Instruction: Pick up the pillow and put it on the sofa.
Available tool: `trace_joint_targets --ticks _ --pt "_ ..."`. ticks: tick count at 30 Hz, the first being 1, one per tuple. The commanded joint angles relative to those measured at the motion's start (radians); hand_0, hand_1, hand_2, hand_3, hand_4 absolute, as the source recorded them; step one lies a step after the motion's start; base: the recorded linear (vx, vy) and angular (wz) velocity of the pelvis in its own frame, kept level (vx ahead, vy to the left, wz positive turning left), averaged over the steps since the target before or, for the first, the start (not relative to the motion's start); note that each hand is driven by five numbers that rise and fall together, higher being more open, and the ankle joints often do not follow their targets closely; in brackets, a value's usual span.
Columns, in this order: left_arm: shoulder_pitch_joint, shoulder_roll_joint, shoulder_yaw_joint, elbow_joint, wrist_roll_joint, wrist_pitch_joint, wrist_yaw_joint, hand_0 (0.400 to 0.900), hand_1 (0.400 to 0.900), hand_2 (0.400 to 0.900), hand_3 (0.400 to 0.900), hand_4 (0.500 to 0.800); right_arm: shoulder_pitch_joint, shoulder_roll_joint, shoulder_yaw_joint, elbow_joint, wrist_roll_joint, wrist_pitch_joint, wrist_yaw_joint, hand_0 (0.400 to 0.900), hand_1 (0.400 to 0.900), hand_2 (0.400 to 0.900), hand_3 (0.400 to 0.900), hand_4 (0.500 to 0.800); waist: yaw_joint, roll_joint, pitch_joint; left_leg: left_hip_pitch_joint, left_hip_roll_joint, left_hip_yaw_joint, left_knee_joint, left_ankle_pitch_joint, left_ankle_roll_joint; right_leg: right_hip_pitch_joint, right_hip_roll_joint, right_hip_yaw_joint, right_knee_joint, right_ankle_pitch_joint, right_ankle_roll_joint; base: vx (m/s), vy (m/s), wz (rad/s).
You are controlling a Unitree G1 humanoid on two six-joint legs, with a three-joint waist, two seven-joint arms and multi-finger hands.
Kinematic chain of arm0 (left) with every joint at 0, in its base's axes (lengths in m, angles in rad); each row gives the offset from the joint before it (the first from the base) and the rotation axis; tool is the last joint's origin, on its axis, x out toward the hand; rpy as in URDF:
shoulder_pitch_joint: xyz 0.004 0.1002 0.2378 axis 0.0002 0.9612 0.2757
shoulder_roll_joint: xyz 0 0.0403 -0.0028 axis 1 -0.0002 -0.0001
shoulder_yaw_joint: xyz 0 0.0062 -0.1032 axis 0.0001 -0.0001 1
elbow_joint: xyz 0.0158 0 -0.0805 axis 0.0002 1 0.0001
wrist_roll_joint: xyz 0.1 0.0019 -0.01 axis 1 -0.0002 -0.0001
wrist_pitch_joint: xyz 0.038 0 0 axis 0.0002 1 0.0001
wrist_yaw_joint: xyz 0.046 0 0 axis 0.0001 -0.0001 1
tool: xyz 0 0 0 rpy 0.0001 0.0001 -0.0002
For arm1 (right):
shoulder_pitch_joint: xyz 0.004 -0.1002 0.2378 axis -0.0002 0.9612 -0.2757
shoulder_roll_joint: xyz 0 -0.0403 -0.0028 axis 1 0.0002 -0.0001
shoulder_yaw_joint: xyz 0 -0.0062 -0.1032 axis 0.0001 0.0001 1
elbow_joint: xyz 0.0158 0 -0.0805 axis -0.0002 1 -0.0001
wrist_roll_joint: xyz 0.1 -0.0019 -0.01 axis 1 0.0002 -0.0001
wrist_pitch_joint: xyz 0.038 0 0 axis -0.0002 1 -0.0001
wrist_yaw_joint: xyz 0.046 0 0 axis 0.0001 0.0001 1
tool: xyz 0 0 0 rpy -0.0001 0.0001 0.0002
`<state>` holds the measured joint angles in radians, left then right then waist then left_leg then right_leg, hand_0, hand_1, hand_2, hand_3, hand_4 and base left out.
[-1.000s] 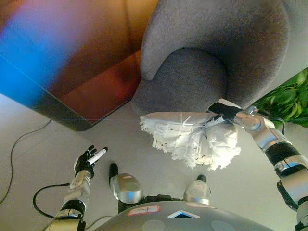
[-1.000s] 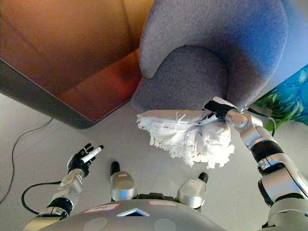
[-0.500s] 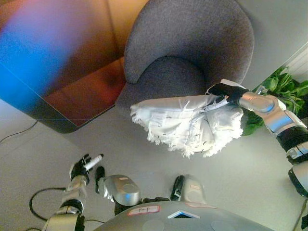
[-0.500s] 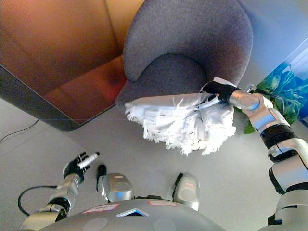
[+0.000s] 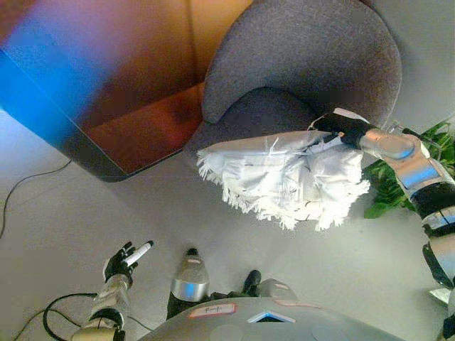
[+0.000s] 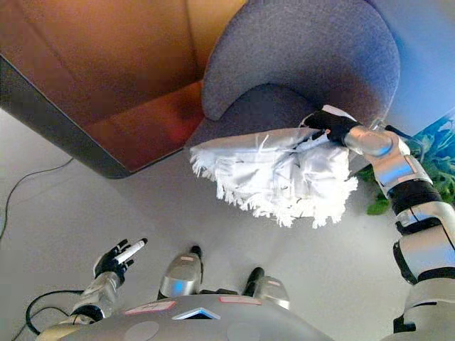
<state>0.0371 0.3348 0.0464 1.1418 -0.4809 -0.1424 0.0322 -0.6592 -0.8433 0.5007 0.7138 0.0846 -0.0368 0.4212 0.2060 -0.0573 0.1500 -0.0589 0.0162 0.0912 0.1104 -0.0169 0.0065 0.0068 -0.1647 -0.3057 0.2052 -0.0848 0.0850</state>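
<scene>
The white fringed pillow (image 5: 288, 181) hangs in the air, clear of the floor (image 5: 64, 220), in front of the grey sofa (image 5: 306, 64) and overlapping the front edge of its seat. The right hand (image 5: 340, 128) pinches the pillow's upper right corner with curled fingers. A green plant (image 5: 391, 192) shows beside the right arm. The left hand (image 5: 124, 257) is low near the floor, fingers loosely spread, holding nothing.

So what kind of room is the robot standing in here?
Probably a living room or lounge: a rounded grey upholstered armchair, a leafy green potted plant beside it, and a white fringed pillow held in front of the seat.
</scene>
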Motion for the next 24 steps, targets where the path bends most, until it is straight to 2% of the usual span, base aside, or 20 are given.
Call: trace_joint_targets --ticks 1,4,6,8,12,15,17,20,24 --pt "-0.039 0.074 -0.040 -0.011 0.026 -0.070 -0.002 0.900 0.900 0.900 0.900 0.800 -0.149 -0.030 -0.119 -0.016 0.123 -0.112 -0.042 0.400 0.400 0.400 0.400 0.500 -0.027 -0.006 -0.083 0.009 0.000 0.022 -0.016 0.069 -0.027 0.020 -0.062 0.014 0.340 0.236 0.068 0.34 0.070 0.01" --pt "-0.037 0.085 -0.055 -0.016 0.011 -0.069 -0.005 0.900 0.900 0.900 0.900 0.800 -0.169 -0.022 -0.101 -0.018 0.139 -0.101 -0.033 0.400 0.400 0.400 0.400 0.500 -0.045 0.006 -0.086 0.062 0.012 0.026 -0.068 0.072 -0.030 -0.013 -0.020 0.024 0.271 0.209 0.061 0.29 -0.063 0.17" --pt "-0.042 0.093 -0.062 -0.017 0.032 -0.054 -0.014 0.900 0.900 0.900 0.900 0.800 -0.184 -0.029 -0.103 0.000 0.172 -0.091 -0.018 0.400 0.400 0.400 0.400 0.500 -0.057 -0.008 -0.092 0.093 0.009 0.001 -0.109 0.079 -0.040 -0.021 0.017 0.023 0.113 0.215 0.060 0.35 -0.232 0.66" --pt "-0.037 0.097 -0.067 -0.011 0.039 -0.046 -0.016 0.900 0.900 0.900 0.900 0.800 -0.178 -0.047 -0.101 0.001 0.200 -0.100 -0.019 0.400 0.400 0.400 0.400 0.500 -0.086 -0.025 -0.088 0.117 0.008 -0.032 -0.122 0.066 -0.044 -0.068 0.027 0.091 -0.027 0.269 0.070 0.30 -0.295 0.83" --pt "-0.021 0.101 -0.055 0.003 0.025 -0.034 -0.010 0.900 0.900 0.900 0.900 0.800 -0.165 -0.072 -0.133 0.031 0.235 -0.098 0.005 0.400 0.400 0.400 0.400 0.500 -0.102 -0.036 -0.078 0.134 0.039 -0.062 -0.102 0.026 -0.051 -0.081 0.057 0.132 -0.090 0.198 0.043 0.25 -0.252 0.65" --pt "0.013 0.089 -0.023 0.031 0.068 -0.045 -0.031 0.900 0.900 0.900 0.900 0.800 -0.212 -0.107 -0.122 0.106 0.256 -0.046 0.065 0.400 0.400 0.400 0.400 0.500 -0.071 -0.059 -0.090 0.132 0.043 -0.074 -0.119 0.042 -0.065 -0.001 0.073 0.103 -0.172 0.167 0.018 0.24 -0.226 0.23" --pt "0.036 0.079 -0.019 0.050 0.058 -0.071 -0.035 0.900 0.900 0.900 0.900 0.800 -0.258 -0.126 -0.098 0.215 0.273 -0.051 0.134 0.400 0.400 0.400 0.400 0.500 -0.049 -0.065 -0.099 0.133 0.045 -0.069 -0.139 0.052 -0.074 0.045 0.079 0.082 -0.233 0.169 0.012 0.26 -0.166 0.09" --pt "0.068 0.079 -0.009 0.060 0.070 -0.096 -0.039 0.900 0.900 0.900 0.900 0.800 -0.319 -0.141 -0.088 0.350 0.245 -0.015 0.208 0.400 0.400 0.400 0.400 0.500 -0.015 -0.064 -0.113 0.128 0.048 -0.074 -0.169 0.071 -0.089 0.079 0.084 0.051 -0.286 0.171 0.007 0.20 -0.136 0.22" --pt "0.098 0.096 -0.004 0.070 0.072 -0.111 -0.051 0.900 0.900 0.900 0.900 0.800 -0.377 -0.149 -0.070 0.419 0.247 0.007 0.201 0.400 0.400 0.400 0.400 0.500 0.016 -0.047 -0.115 0.105 0.052 -0.093 -0.191 0.091 -0.098 0.080 0.095 0.022 -0.292 0.155 -0.002 0.14 -0.130 0.32"
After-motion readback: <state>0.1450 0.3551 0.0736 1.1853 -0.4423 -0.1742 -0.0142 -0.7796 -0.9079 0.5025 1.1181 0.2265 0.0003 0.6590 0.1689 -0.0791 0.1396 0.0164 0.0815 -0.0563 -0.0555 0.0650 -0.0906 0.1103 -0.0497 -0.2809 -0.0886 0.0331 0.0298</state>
